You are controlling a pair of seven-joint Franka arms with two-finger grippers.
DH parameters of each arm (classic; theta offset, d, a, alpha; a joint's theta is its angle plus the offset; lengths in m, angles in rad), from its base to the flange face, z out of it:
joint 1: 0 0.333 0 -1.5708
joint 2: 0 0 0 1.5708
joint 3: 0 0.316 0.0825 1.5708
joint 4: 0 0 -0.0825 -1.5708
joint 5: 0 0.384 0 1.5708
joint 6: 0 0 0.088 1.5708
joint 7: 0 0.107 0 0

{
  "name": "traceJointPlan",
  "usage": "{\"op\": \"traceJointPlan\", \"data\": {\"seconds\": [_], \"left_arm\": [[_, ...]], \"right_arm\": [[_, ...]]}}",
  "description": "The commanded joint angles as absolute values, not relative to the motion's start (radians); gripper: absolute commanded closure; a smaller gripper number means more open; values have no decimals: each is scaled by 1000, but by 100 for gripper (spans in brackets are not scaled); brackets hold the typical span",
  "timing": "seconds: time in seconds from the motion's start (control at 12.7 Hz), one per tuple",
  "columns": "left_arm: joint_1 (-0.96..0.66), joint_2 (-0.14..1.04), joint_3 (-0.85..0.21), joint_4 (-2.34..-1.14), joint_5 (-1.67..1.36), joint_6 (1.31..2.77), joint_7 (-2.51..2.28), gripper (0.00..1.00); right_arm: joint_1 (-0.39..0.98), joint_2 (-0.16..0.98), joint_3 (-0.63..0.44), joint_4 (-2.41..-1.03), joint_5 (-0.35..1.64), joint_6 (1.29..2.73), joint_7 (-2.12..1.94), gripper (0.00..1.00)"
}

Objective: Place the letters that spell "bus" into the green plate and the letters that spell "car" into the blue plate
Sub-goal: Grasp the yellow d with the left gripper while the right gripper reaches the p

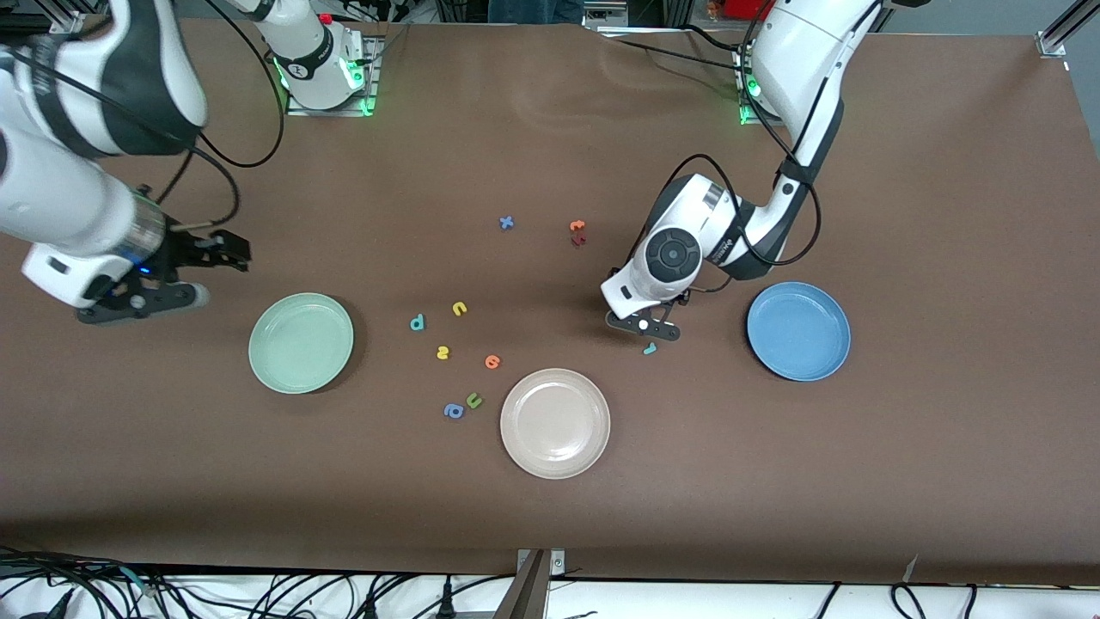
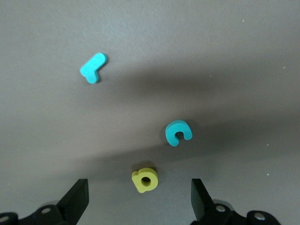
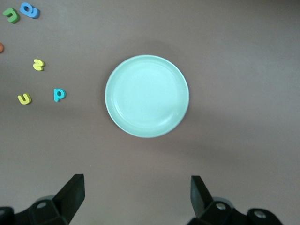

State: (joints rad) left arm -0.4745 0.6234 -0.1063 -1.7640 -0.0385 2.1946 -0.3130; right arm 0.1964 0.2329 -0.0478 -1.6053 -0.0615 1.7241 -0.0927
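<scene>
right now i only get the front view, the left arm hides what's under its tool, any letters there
Observer: Yes. The left wrist view shows a yellow a on the table between the open fingers of the left tool.
Operator: the teal c too
Observer: Yes, the teal c lies close beside the yellow a, not touching it.
Operator: is the green plate still bare
Observer: The right wrist view looks straight down on the green plate, and no letter lies in it. The right tool hangs open above the table beside that plate.
</scene>
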Motion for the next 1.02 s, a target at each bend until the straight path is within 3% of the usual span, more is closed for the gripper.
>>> {"op": "traceJointPlan", "data": {"seconds": [0.0, 0.16, 0.39, 0.55, 0.79, 0.87, 0.95], "left_arm": [[-469, 584, -97, -1888, -17, 2270, -331, 13], [-474, 586, -100, -1896, -26, 2275, -333, 22], [-477, 592, -103, -1891, -28, 2279, -336, 51], [-479, 594, -103, -1887, -29, 2281, -336, 56], [-482, 606, -103, -1879, -38, 2318, -337, 57], [-482, 607, -103, -1879, -43, 2324, -337, 66], [-482, 607, -103, -1879, -44, 2327, -336, 82]], "right_arm": [[221, 274, -49, -1620, -72, 1794, -91, 0], [227, 296, -46, -1631, -66, 1837, -89, 0], [225, 317, 27, -1695, -64, 1949, 12, 0], [224, 340, 93, -1729, -74, 2018, 157, 0], [225, 383, 136, -1770, -77, 2107, 150, 0], [225, 393, 164, -1782, -77, 2137, 150, 0], [225, 409, 178, -1801, -77, 2178, 150, 0]]}}
